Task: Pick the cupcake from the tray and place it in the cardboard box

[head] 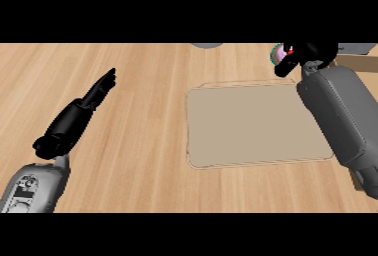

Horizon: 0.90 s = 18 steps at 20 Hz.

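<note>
Cupcake [280,52] sits in the right hand [304,54], up past the tray's [251,125] far right corner, near the counter's [148,75] far edge. Only a sliver of it shows, pink and green at the hand's left side; black fingers curl round the rest. So it's off the tray and airborne, as far as I can judge.

Box [360,62]: brown cardboard corner visible just right of the hand, at the frame's right edge, mostly cut off. That's the key relation: target lies to the right of the held cupcake, close by, and the right forearm runs down the tray's right side toward it. Next move looks like a short shift right, then lower and release. Box opening is out of view, so can't judge clearance.

Left hand [92,97] rests over the counter's left part, fingers straight, holding nothing, well apart from everything.
</note>
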Motion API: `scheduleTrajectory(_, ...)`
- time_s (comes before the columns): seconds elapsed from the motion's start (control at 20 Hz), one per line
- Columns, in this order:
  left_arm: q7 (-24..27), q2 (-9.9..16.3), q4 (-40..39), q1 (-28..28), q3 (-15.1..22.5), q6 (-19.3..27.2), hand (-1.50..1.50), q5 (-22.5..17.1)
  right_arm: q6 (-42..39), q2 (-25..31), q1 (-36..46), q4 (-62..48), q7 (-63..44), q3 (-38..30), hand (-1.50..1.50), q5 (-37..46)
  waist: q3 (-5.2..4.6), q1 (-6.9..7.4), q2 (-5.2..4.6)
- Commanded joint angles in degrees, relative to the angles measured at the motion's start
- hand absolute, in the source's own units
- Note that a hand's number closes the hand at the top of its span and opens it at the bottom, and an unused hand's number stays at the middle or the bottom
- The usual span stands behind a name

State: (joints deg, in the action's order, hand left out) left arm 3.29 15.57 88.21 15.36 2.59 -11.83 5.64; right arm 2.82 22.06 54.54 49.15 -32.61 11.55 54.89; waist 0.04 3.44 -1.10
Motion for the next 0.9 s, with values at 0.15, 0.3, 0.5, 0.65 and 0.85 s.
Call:
scheduleTrajectory(0.15,0.24,-1.8,-0.52,-0.35,0.63,2.01,0.0,1.64,12.29,2.03,8.16,-7.05,-9.66,-7.26,1.5,3.82,-0.03,-1.6,0.4)
scheduleTrajectory(0.3,0.37,0.84,-0.04,-1.1,-1.5,-0.38,0.0,-0.14,15.11,5.76,10.47,-11.02,-12.45,-10.66,1.5,4.65,-0.02,-1.17,0.36)
scheduleTrajectory(0.5,0.12,1.0,0.43,-1.99,-1.58,-1.18,0.0,-0.34,22.36,7.97,8.37,-14.32,-12.22,-13.12,1.5,5.73,0.0,-1.77,0.48)
scheduleTrajectory(0.65,-4.94,0.14,0.4,2.85,-2.09,-0.8,0.0,-1.01,19.23,11.61,11.47,-16.44,-11.49,-15.49,1.5,4.44,0.0,-2.45,0.72)
scheduleTrajectory(0.85,0.66,0.44,-0.81,-0.82,-2.94,-1.27,0.0,-0.57,22.17,14.1,8.79,-21.26,-7.86,-16.95,1.5,4.9,-0.02,-2.27,0.68)
